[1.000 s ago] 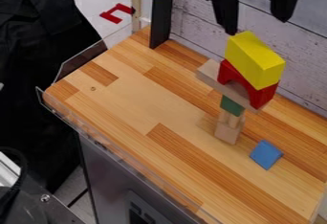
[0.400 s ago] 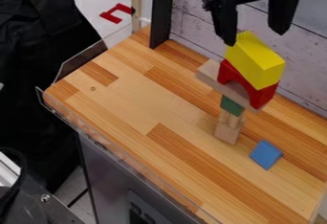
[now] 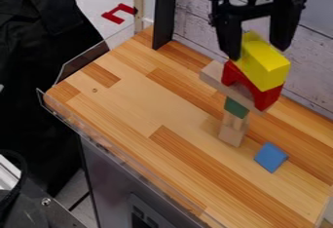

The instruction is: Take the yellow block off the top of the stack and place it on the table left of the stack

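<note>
**Black gripper (image 3: 257, 52) stood wide around yellow block (image 3: 265, 66)**

The two-finger gripper hung down from the top of the view, its fingers spread well apart and nothing clasped between them; one finger came down at the left of the yellow block's upper end, the other at its right; whether either tip touched the block could not be told for certain from this slanted view. The yellow block lay on top of a red arch (image 3: 265, 98); the arch stood on a pale wooden plank (image 3: 211, 73), which ran at a slant and jutted out past its support; a green block (image 3: 236, 107) held the plank up from below, above slim wooden pieces (image 3: 234, 121) and a pale base block (image 3: 231, 137) on the wood-patterned counter (image 3: 130, 105). A blue block (image 3: 270, 157) lay on the counter near the base block, toward the lower right; a whitish plank wall (image 3: 195, 12) rose behind, next to a black upright post (image 3: 164, 12); a red piece (image 3: 120, 13) showed beyond the counter's far left corner.
</note>
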Controlling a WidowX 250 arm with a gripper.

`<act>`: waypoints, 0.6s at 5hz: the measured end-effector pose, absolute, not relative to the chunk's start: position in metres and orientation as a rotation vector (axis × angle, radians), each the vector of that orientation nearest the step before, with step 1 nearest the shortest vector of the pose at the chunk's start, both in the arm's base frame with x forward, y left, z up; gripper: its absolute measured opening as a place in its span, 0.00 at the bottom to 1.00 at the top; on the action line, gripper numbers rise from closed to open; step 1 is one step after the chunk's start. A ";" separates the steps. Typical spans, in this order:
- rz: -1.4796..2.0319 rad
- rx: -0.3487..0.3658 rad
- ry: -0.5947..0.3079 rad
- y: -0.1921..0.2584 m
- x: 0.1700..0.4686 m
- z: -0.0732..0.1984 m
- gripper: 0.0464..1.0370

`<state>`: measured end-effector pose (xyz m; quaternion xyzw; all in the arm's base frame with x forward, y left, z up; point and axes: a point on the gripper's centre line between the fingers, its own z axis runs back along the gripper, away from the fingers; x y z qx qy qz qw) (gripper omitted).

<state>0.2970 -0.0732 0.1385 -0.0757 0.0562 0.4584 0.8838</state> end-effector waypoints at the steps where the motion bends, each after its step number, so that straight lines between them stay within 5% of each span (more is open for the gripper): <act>1: 0.955 -0.152 0.168 -0.075 0.292 0.134 0.71; 2: 0.947 -0.154 0.170 -0.076 0.292 0.135 0.51; 3: 0.953 -0.166 0.173 -0.076 0.293 0.135 0.51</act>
